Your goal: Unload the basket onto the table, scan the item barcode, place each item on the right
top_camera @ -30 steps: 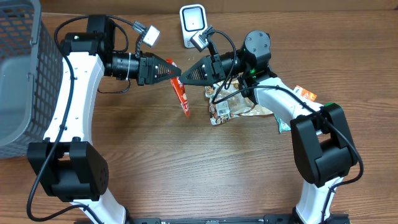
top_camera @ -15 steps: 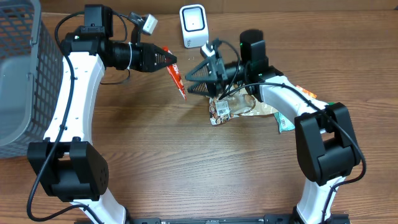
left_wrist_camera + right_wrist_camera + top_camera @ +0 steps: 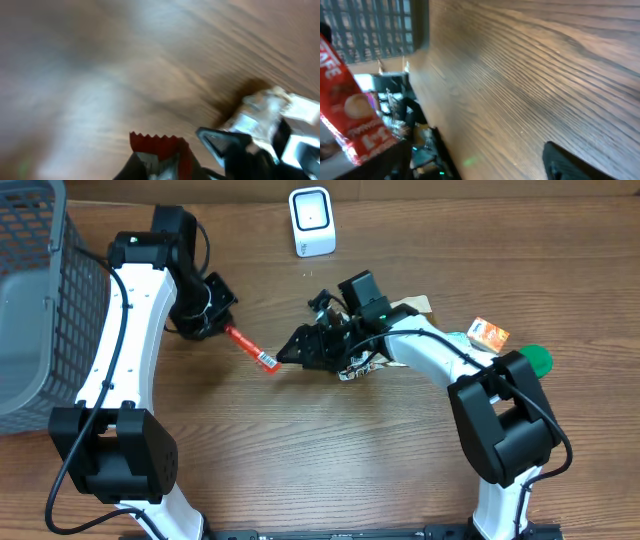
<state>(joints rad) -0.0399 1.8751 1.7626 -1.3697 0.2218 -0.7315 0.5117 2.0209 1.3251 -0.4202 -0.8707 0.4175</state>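
Overhead, the left fingers [image 3: 222,326] are closed on one end of a red sachet [image 3: 248,348], which sticks out slanting toward the middle of the table [image 3: 300,450] and is lifted off it. The left wrist view agrees: the sachet's jagged red edge [image 3: 157,145] shows pinched between the dark tips. The right fingers [image 3: 295,350] stand spread just beside the sachet's free white end, with nothing between them; in the right wrist view the sachet [image 3: 345,115] hangs off to one side of the gap. A pile of packets [image 3: 375,360] lies behind that arm and a basket [image 3: 30,300] stands at the left edge. The white scanner [image 3: 312,220] sits at the far edge, well apart from the sachet, and the sachet's free end points away from it. By my reading the pick-up is done, while turning the barcode to the scanner and the scan itself are yet to do.
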